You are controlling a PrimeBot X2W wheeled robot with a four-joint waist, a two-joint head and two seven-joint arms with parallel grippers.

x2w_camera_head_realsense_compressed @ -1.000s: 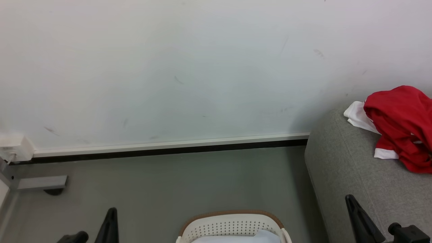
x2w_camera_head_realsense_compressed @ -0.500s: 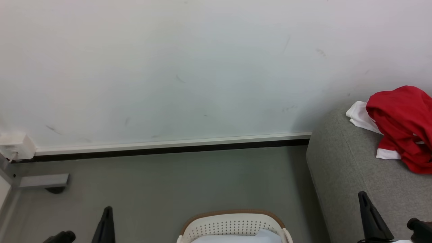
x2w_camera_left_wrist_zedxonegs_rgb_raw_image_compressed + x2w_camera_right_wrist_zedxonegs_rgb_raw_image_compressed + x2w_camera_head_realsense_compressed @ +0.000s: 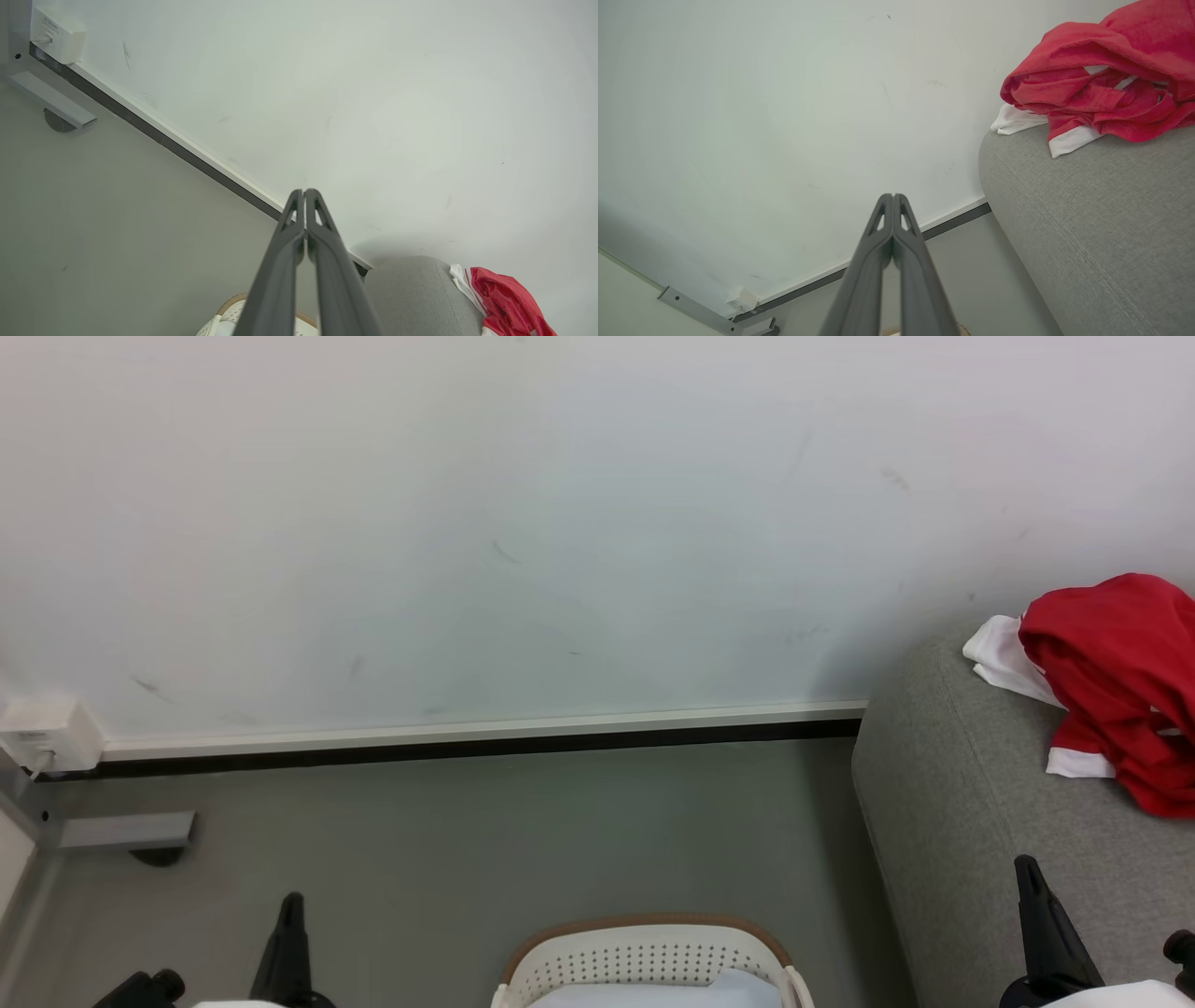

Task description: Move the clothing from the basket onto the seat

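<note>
Lower left: left gripper point(image 3: 290, 915), slim dark fingers pressed together, empty. Bottom centre: perforated cream plastic basket point(image 3: 644, 959), tan rim, pale cloth point(image 3: 653, 995) inside. Right: rounded grey woven seat point(image 3: 962, 821); right gripper point(image 3: 1028, 877) closed, empty; crumpled red clothing point(image 3: 1111, 663) on seat.

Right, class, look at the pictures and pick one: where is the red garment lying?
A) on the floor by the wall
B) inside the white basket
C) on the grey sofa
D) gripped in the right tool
C: the red garment lies heaped on the grey sofa, well apart from the basket, and the right tool is shut on nothing.
</note>
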